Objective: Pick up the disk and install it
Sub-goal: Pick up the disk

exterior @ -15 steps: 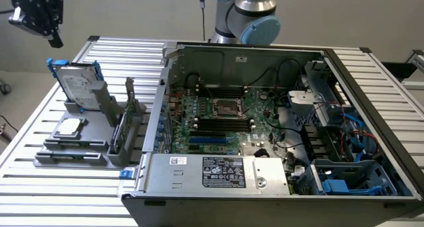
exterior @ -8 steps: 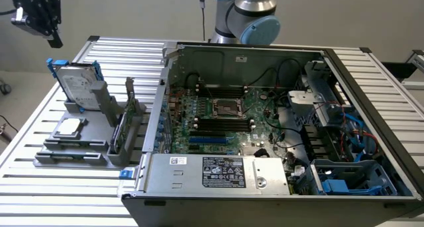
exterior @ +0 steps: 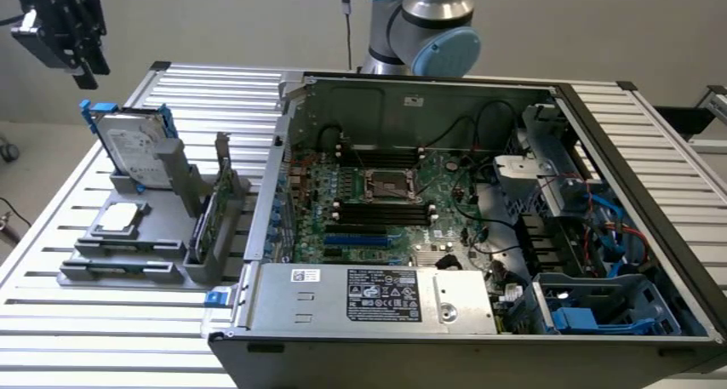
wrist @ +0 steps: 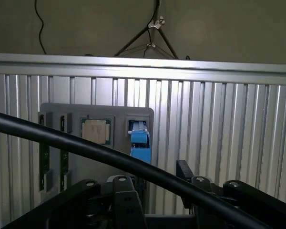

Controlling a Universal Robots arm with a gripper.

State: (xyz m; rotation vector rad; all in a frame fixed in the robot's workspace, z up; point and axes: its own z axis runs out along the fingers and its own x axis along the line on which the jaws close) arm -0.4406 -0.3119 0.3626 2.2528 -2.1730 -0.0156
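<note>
The disk [exterior: 131, 146] is a silver-grey drive with a white label and blue rails. It stands upright, leaning slightly, in a slot of the grey holder [exterior: 125, 266] on the exterior view's left. My gripper [exterior: 91, 72] hangs just above and a little left of it. In the wrist view the disk [wrist: 139, 143] appears edge-on as a blue strip in the holder [wrist: 57, 112]. The gripper [wrist: 155, 179] has its two black fingers [wrist: 126, 200] apart and is open with nothing between them.
A small square chip [exterior: 122, 219] and a green circuit card [exterior: 210, 219] also sit in the holder. The open computer case [exterior: 272, 151] lies at the exterior view's right, with a blue drive cage [exterior: 591, 308] at its near corner. A black cable [wrist: 62, 138] crosses the wrist view.
</note>
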